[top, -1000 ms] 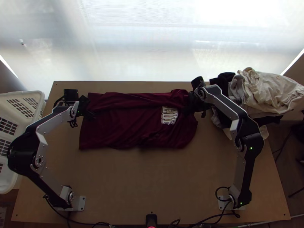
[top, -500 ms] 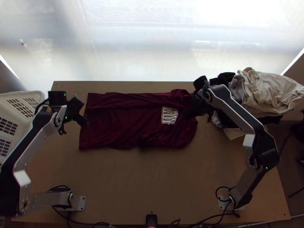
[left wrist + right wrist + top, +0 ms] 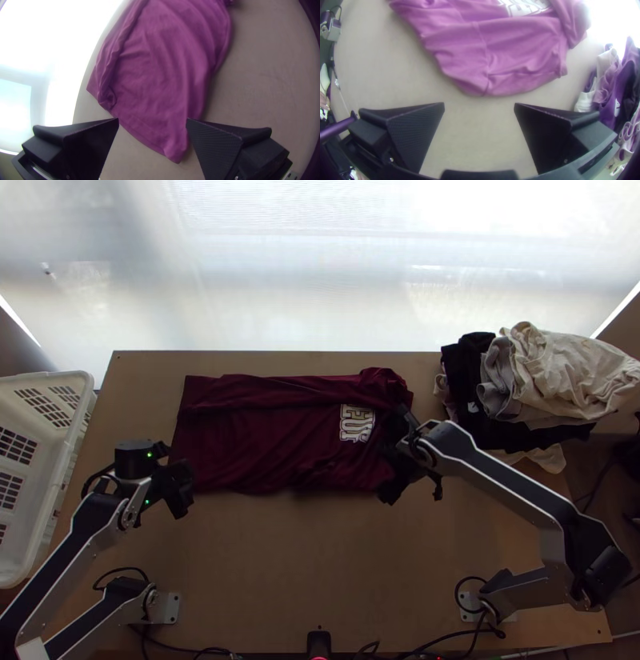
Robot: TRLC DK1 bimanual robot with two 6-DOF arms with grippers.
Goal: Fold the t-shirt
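1. Top view: The dark red T-shirt (image 3: 272,440) lies across the far half of the wooden table (image 3: 320,564), mostly flat and longer from side to side than from near to far. A long fold runs along its far side, and pale lettering (image 3: 357,423) shows toward its right end. The left gripper (image 3: 186,480) is at the shirt's near left corner. The right gripper (image 3: 390,460) is over the right end, near the lettering. A loose pile of clothes (image 3: 564,376), cream, grey and black, sits at the table's far right corner, and a white plastic basket (image 3: 50,390) stands at the left edge.

2. Left wrist view: The left gripper (image 3: 152,119) is wide open with nothing held. One corner of the shirt shows between its fingers (image 3: 215,146). The cloth has soft wrinkles, a raised fold along one side and a small curl where that fold meets the end.

3. Right wrist view: The right gripper (image 3: 479,104) is also wide open and holds nothing; bare table shows between its fingers. The shirt's end lies just beyond, with a seam across it and part of the lettering. The clothes pile is off to one side, apart from the shirt.
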